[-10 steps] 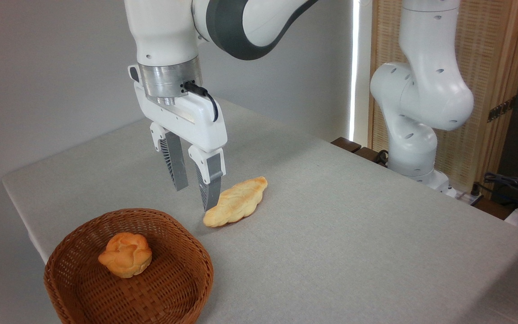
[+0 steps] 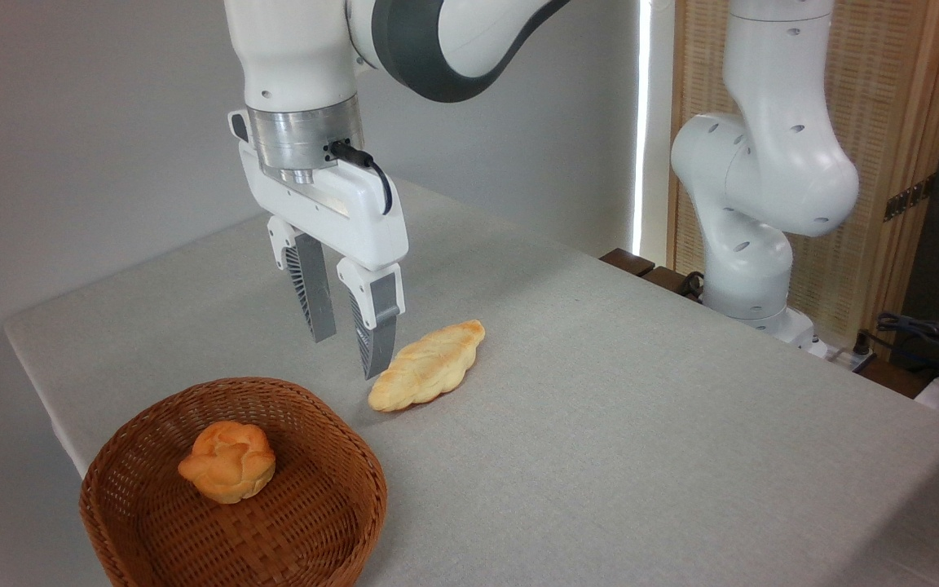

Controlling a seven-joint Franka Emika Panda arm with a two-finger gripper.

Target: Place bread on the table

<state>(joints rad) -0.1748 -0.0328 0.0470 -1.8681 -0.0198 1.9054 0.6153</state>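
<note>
Bread: the small round knotted bun point(image 2: 227, 461), golden-orange with a lobed top, lies inside the wicker basket, a little left of the basket's middle.
Wicker basket: brown and woven point(image 2: 331, 522), it stands on the near left part of the table; its lower edge is cut off by the picture's bottom.
Table: a light grey, fabric-like surface point(image 2: 600, 424) that runs from the near left back toward the right.
Gripper: point(image 2: 347, 355) hangs pointing down above the table, beyond the basket's far rim — its two fingers stand apart with empty space between them, nothing held.
Finger tip: the right finger point(image 2: 376, 338) ends just beside the left end of the longer bread; whether they touch cannot be told.
Longer bread: pale, leaf-shaped and braided point(image 2: 429, 364), it lies flat on the table, right of the basket and apart from it.
</note>
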